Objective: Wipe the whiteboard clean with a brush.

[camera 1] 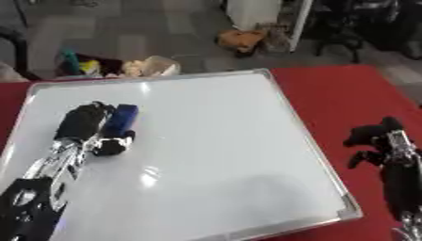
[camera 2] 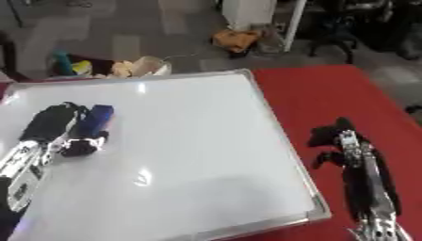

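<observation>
- Wiping is the step in hand, by my judgement: the left hand [camera 1: 86,121] lies on the whiteboard [camera 1: 214,141] toward its left edge, with the brush [camera 1: 121,117], a blue block, on the board under its fingers.
- State of the left hand: fingers curled over the brush from the left side, thumb tucked below it. I read this as a grasp on the brush; how far the fingers wrap round it cannot be made out.
- State of the right hand [camera 2: 339,141]: off the board, over the red table cover [camera 1: 338,89] to the right of the board's metal frame. Fingers bent, nothing held. It takes no part in the wipe at present.
- Condition of the board: surface reads white with glare patches only. No markings can be made out anywhere on it, so I cannot confirm what remains to be erased.
- Position of the board: lying flat on the red cover, skewed in the view, its right edge near the idle right hand but apart from it.
- Progress, as a judgement: the brush is in contact and the board looks clean where visible; the task may be well along, though faint marks could be lost in the glare.
- Next move calls for: keeping the brush face flat on the board and sweeping it across toward the centre and right, covering the untouched area without lifting off the surface.
</observation>
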`<state>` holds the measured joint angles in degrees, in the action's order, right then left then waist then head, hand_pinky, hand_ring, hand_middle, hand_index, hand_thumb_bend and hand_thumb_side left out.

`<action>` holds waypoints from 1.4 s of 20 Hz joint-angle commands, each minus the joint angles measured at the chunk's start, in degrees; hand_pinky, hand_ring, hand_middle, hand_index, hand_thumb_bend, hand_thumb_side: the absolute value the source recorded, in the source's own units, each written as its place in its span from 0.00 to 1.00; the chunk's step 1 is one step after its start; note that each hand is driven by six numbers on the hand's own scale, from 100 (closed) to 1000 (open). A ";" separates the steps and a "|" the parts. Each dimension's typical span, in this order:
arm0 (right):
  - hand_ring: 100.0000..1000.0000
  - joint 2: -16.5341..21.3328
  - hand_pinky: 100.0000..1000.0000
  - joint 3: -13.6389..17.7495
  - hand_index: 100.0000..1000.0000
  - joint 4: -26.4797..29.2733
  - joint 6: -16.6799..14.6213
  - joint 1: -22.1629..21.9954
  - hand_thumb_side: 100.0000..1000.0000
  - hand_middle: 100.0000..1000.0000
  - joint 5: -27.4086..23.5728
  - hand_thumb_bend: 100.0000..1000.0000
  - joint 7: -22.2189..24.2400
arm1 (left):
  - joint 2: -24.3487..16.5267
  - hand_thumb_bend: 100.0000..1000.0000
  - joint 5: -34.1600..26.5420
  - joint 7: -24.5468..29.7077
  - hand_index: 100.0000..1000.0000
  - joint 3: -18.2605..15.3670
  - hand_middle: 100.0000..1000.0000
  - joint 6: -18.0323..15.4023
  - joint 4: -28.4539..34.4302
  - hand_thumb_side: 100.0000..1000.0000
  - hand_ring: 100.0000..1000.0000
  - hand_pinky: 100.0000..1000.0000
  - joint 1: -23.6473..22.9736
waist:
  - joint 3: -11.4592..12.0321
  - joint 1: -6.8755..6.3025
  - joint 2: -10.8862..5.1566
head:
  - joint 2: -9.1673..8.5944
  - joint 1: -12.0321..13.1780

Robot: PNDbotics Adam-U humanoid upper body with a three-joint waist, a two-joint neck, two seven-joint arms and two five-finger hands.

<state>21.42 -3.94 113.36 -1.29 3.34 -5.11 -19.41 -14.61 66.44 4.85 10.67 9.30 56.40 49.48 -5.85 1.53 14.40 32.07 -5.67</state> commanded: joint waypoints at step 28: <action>0.53 0.92 0.25 0.31 0.56 1.23 -0.10 0.52 0.94 0.45 -0.23 0.00 0.05 | -4.16 0.26 -21.22 11.24 0.40 13.00 0.27 -7.87 23.16 0.02 0.43 0.03 -0.13 | -0.46 -0.36 -0.74 | -0.64 -0.25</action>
<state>21.41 -3.94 113.36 -1.28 3.51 -5.14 -19.42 -17.40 46.13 15.31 23.18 1.59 77.47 48.46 -6.23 1.17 14.67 32.05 -5.73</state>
